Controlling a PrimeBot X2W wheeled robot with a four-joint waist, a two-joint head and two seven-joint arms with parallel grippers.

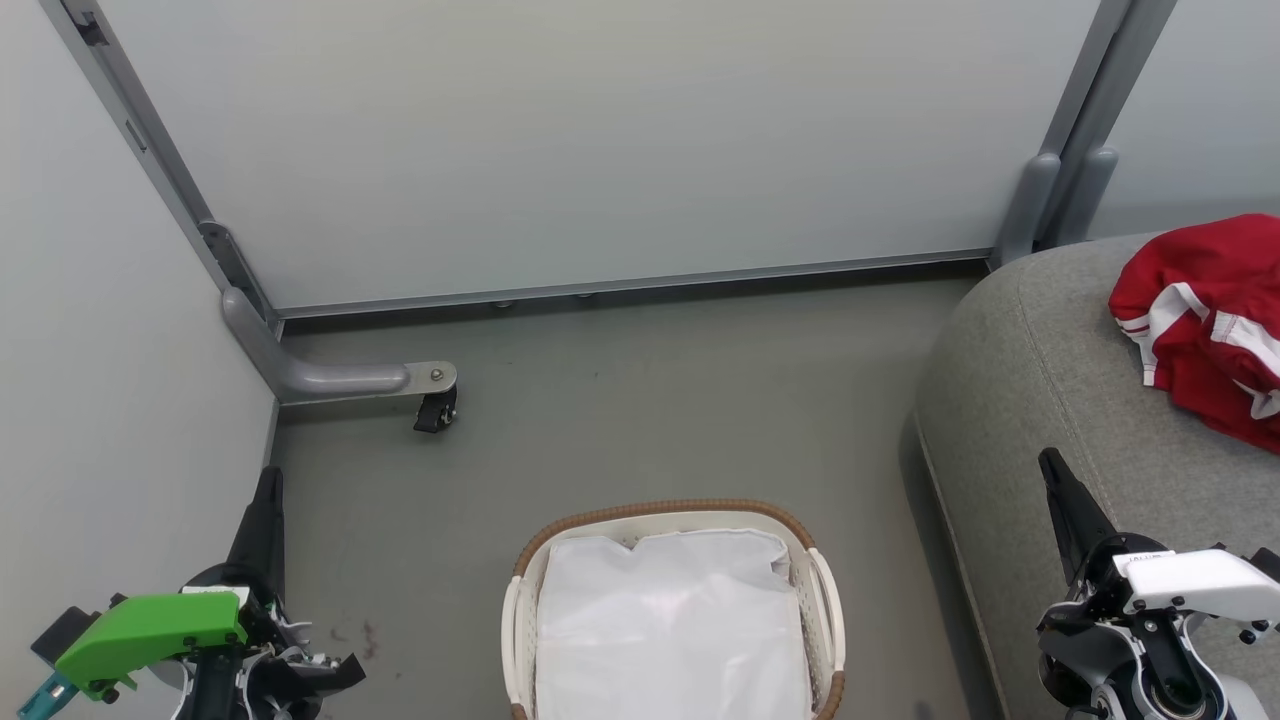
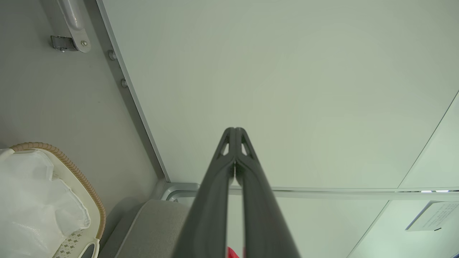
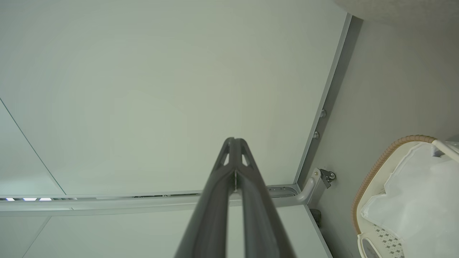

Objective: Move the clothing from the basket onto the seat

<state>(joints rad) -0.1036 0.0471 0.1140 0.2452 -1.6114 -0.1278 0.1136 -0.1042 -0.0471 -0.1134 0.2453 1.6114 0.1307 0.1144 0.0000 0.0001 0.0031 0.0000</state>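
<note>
Clothing (image 1: 1205, 310), up and right of right gripper (image 1: 1050, 462): cut by right edge, full extent unknown. Seat (image 1: 1020, 400) beneath runs off right and bottom edges.

Basket (image 1: 660, 512), between it and left gripper (image 1: 268, 480): near part cut off below. Liner (image 1: 670, 620) hides its floor.

Left wrist view: red sliver (image 2: 232, 253) behind fingers (image 2: 211, 200), mostly covered. Notice (image 2: 432, 215) to their right: print too small to read.

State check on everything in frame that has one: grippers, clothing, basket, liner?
left gripper, shut, empty.
right gripper, shut, empty.
clothing, crumpled heap lying on the seat.
basket, upright on the floor, apart from the seat.
liner, loose and wrinkled, covering the basket's inside.
</note>
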